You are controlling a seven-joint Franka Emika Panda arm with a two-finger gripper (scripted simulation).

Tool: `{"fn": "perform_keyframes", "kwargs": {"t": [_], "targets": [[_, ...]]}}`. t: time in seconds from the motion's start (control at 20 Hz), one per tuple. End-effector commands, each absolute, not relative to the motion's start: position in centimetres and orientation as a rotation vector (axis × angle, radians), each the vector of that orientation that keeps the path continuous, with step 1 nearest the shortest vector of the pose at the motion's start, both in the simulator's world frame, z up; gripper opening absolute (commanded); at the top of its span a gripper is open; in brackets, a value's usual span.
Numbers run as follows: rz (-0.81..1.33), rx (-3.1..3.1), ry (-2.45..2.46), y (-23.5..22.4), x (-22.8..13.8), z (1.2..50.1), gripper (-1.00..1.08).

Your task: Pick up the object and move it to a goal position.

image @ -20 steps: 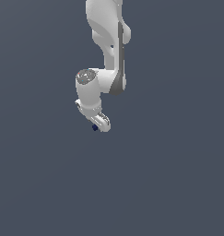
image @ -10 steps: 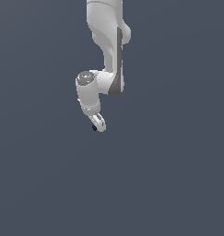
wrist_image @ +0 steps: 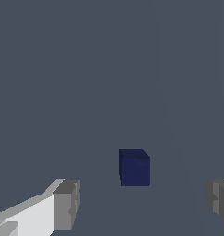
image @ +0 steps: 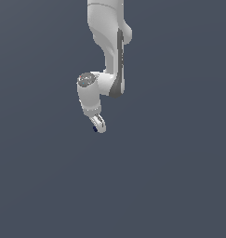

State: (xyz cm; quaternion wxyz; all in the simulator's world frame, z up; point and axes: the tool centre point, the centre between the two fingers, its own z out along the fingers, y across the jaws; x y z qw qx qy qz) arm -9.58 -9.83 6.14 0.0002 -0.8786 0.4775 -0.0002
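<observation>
Now | claw (wrist_image: 141, 203) spread, released | object (wrist_image: 134, 168) between fingers (wrist_image: 66, 204), untouched

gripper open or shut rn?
Open. In the wrist view the gripper has its grey fingertips set wide apart, with the navy block in the gap between them, touching neither.

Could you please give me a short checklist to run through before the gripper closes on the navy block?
1. Jaws open: ok; gripper fingers stand wide apart.
2. Navy block between the fingers: ok in the wrist view, slightly off-centre.
3. Fingers clear of block: ok, gaps on both sides.
4. Fingertips level with the block: cannot tell.
5. Block visible in the exterior view: ok, at the fingertips.
6. Goal position visible: cannot tell.
</observation>
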Motion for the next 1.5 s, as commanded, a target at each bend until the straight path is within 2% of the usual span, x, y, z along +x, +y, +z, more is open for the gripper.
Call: {"fn": "perform_keyframes", "kwargs": {"t": [0.0,0.7,0.75,1.45], "targets": [[0.000,-2.760,1.501,-9.8,-9.6,5.6,1.00],[0.000,-2.756,1.508,-9.8,-9.7,1.3,1.00],[0.000,-2.756,1.508,-9.8,-9.7,1.3,-1.00],[0.000,-2.756,1.508,-10.0,-9.4,1.6,-1.00]]}}
